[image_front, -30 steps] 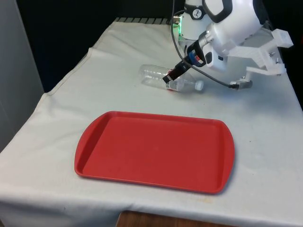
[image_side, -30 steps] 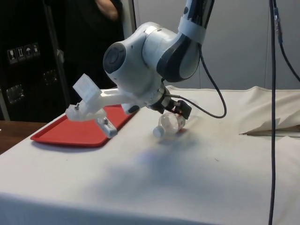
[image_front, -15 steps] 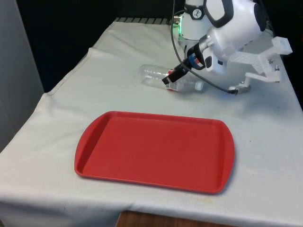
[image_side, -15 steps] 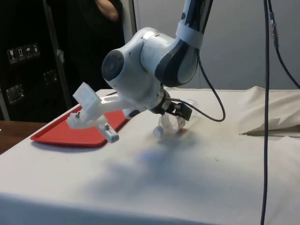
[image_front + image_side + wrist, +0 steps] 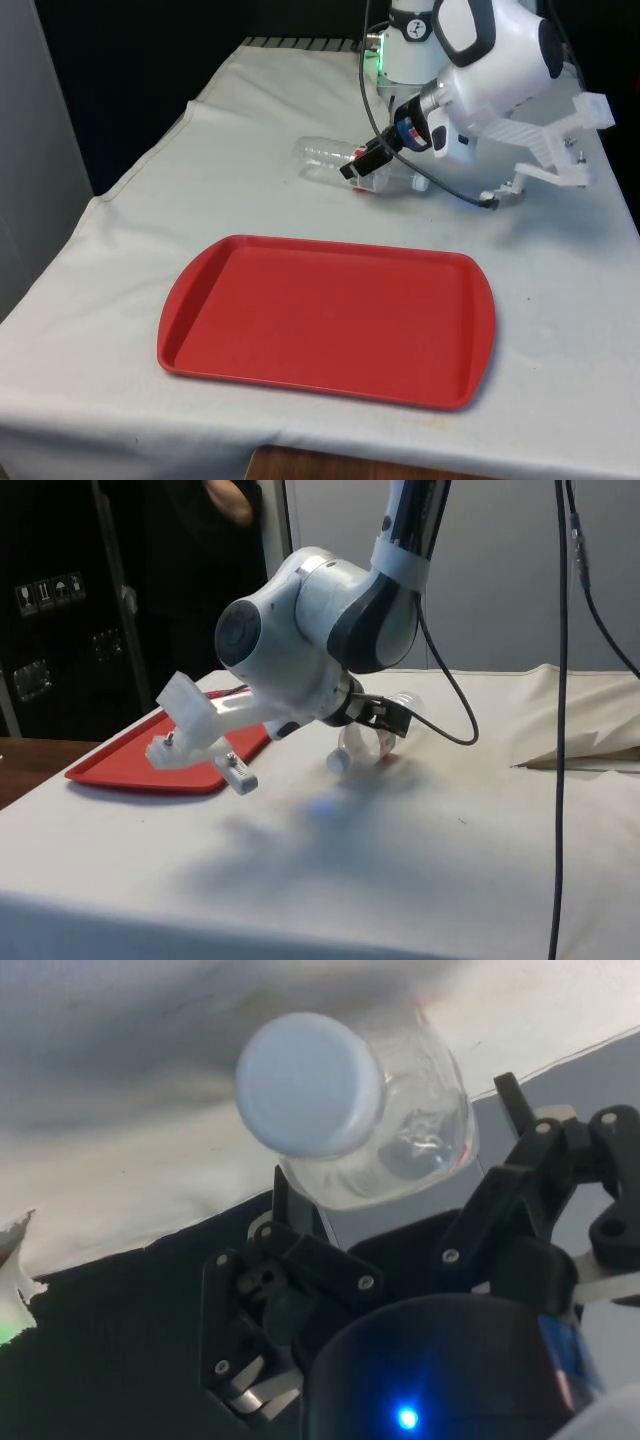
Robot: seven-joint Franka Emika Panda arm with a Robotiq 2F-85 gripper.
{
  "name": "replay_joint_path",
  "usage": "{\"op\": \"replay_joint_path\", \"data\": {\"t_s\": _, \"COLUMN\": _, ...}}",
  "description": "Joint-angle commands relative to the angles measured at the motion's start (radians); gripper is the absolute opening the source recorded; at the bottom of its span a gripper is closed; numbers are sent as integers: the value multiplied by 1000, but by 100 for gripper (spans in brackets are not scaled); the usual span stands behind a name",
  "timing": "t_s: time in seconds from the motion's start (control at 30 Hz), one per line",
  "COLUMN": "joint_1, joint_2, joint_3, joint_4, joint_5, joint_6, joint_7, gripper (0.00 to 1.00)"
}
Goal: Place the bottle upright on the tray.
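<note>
On the white cloth [image 5: 250,190] beyond the red tray [image 5: 330,320], the clear bottle [image 5: 335,160] lies on its side. The black gripper [image 5: 362,165] reaches in low over its neck end, fingers [image 5: 300,1245] wide open at the bottle just behind the white cap [image 5: 308,1085], one each side, not closed on it.

No readable text anywhere. The dark cabinet [image 5: 45,630] in the side view carries small white sticker labels [image 5: 50,591], too small to make out. The bottle [image 5: 335,162] shows a red band but no legible print. Red tray [image 5: 250,340] is unmarked.
</note>
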Motion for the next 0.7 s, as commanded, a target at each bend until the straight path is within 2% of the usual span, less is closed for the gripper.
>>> {"op": "replay_joint_path", "data": {"t_s": 0.0, "joint_1": 5, "joint_2": 10, "joint_3": -1, "joint_4": 8, "joint_5": -6, "joint_6": -9, "joint_7": 8, "gripper": 100}}
{"op": "replay_joint_path", "data": {"t_s": 0.03, "joint_1": 0, "joint_2": 3, "joint_3": 1, "joint_4": 2, "joint_5": -1, "joint_6": -2, "joint_7": 1, "gripper": 100}}
{"op": "replay_joint_path", "data": {"t_s": 0.1, "joint_1": 7, "joint_2": 15, "joint_3": 0, "joint_4": 13, "joint_5": -7, "joint_6": -16, "joint_7": 11, "gripper": 100}}
{"op": "replay_joint_path", "data": {"t_s": 0.3, "joint_1": 9, "joint_2": 25, "joint_3": 2, "joint_4": 20, "joint_5": -8, "joint_6": -26, "joint_7": 16, "gripper": 100}}
{"op": "replay_joint_path", "data": {"t_s": 0.33, "joint_1": 4, "joint_2": 21, "joint_3": 3, "joint_4": 16, "joint_5": -4, "joint_6": -21, "joint_7": 9, "gripper": 100}}
{"op": "replay_joint_path", "data": {"t_s": 0.37, "joint_1": 9, "joint_2": 27, "joint_3": 2, "joint_4": 21, "joint_5": -8, "joint_6": -27, "joint_7": 17, "gripper": 100}}
{"op": "replay_joint_path", "data": {"t_s": 0.43, "joint_1": 11, "joint_2": 28, "joint_3": 4, "joint_4": 23, "joint_5": -7, "joint_6": -30, "joint_7": 19, "gripper": 100}}
{"op": "replay_joint_path", "data": {"t_s": 0.57, "joint_1": 11, "joint_2": 29, "joint_3": 11, "joint_4": 23, "joint_5": -6, "joint_6": -31, "joint_7": 25, "gripper": 100}}
{"op": "replay_joint_path", "data": {"t_s": 0.6, "joint_1": 7, "joint_2": 25, "joint_3": 12, "joint_4": 19, "joint_5": -5, "joint_6": -28, "joint_7": 20, "gripper": 100}}
{"op": "replay_joint_path", "data": {"t_s": 0.67, "joint_1": 11, "joint_2": 29, "joint_3": 12, "joint_4": 23, "joint_5": -6, "joint_6": -32, "joint_7": 27, "gripper": 100}}
